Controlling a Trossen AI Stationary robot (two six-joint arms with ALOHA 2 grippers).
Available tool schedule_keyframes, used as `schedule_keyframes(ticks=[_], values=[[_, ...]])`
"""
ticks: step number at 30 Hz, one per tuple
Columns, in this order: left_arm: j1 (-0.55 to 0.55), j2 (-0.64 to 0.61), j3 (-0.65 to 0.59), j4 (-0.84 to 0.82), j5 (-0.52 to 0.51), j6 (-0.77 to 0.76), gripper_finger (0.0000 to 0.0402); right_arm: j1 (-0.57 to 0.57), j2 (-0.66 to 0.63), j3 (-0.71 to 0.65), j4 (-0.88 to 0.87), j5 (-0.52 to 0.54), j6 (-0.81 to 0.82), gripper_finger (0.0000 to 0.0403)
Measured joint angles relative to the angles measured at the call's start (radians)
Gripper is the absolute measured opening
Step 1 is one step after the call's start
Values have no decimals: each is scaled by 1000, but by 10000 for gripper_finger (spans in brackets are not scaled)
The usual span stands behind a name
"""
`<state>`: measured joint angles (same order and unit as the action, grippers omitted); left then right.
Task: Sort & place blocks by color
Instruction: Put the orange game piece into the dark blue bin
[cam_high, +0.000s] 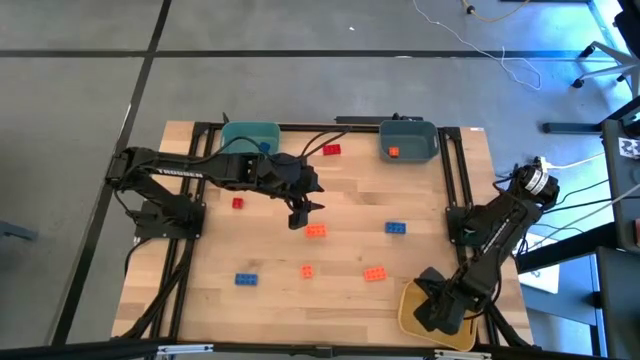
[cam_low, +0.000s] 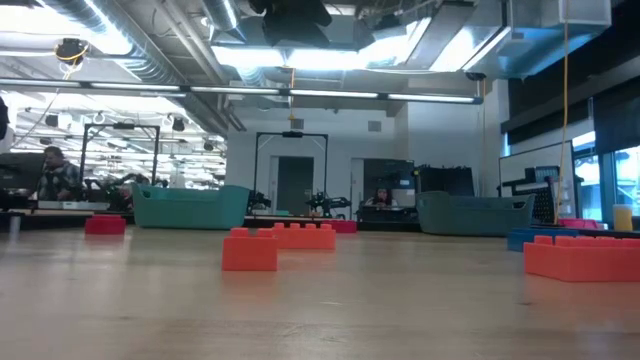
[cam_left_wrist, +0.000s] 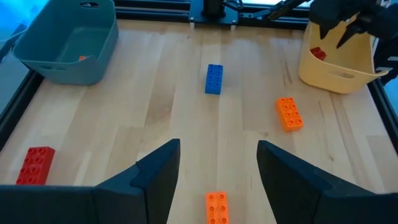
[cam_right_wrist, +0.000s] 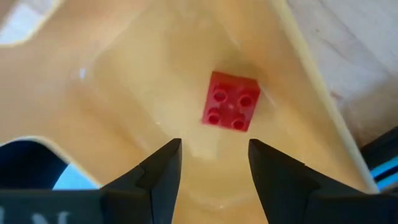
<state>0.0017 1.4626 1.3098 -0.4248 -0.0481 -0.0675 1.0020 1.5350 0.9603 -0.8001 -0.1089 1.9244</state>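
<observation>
My left gripper (cam_high: 302, 212) hangs open over the table's middle, and an orange oblong block (cam_left_wrist: 216, 207) lies on the wood just ahead of its fingertips (cam_high: 316, 230). My right gripper (cam_right_wrist: 211, 168) is open above the yellow bin (cam_high: 412, 318) at the near right corner. A red square block (cam_right_wrist: 231, 101) lies studs up on that bin's floor. Also loose on the table are a blue block (cam_left_wrist: 214, 79), an orange block (cam_left_wrist: 289, 114), a red block (cam_left_wrist: 36, 165), another red block (cam_high: 238, 203), a blue block (cam_high: 246, 279) and a small orange block (cam_high: 306, 270).
A teal bin (cam_high: 250, 138) holding a blue block (cam_high: 263, 147) and a grey-blue bin (cam_high: 408, 140) holding an orange block (cam_high: 393, 152) stand along the far edge. Black frame rails run along the table's left and right sides. Bare wood lies between the scattered blocks.
</observation>
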Motion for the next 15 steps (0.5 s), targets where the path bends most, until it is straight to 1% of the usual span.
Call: schedule_keyframes(ticks=[4,8,12,15], values=[[0,0,0,-1,1,0,208,-3,-13,90,-146,2,0,188],[0,0,0,-1,1,0,208,-5,-14,233,-354,13,-25,188],[0,0,0,-1,1,-6,208,-11,-15,366,-544,103,-50,183],[0,0,0,-1,1,-7,208,-26,-15,424,-645,157,-53,172]])
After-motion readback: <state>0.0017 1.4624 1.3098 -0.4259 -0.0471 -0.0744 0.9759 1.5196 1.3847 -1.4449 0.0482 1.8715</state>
